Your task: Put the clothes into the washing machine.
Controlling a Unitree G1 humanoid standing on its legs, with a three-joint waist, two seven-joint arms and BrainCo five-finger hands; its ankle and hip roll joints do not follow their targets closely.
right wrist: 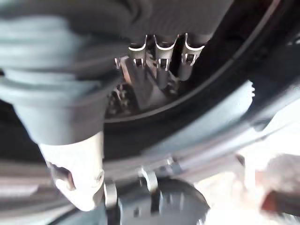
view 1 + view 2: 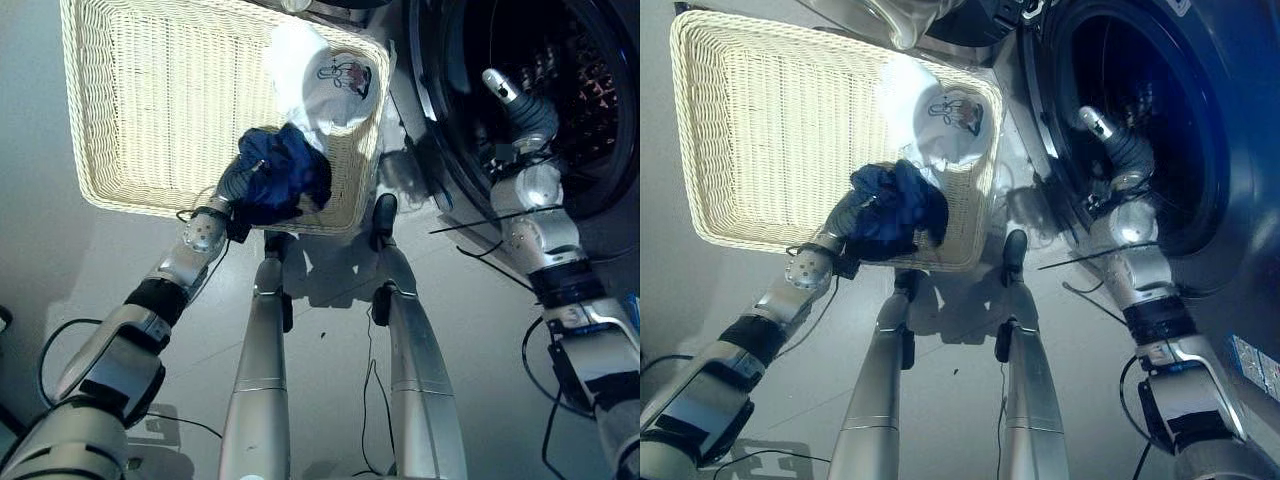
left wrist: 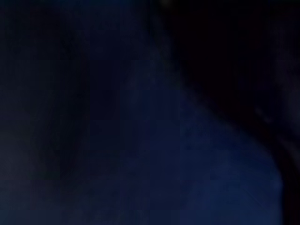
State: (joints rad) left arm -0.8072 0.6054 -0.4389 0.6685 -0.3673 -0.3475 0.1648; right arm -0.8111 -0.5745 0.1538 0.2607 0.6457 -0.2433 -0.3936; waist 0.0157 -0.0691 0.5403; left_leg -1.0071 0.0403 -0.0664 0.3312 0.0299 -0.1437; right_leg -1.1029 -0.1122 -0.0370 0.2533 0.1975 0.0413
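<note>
A dark blue cloth sits bunched up in a ball, wrapped over the left hand's fingers. A white cloth with a small picture lies just past those fingers. The washer stands open around the right hand's fingers.

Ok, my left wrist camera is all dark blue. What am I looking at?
Observer: That's a dark blue cloth, bunched up against your left robot hand over the near right corner of the wicker basket.
Operator: Is anything else in the basket?
Observer: Yes, a white garment with a picture on it lies in the far right corner.
Operator: And where's my other hand?
Observer: Your right robot hand is reaching into the open washing machine, with its fingers straight and nothing in it.
</note>
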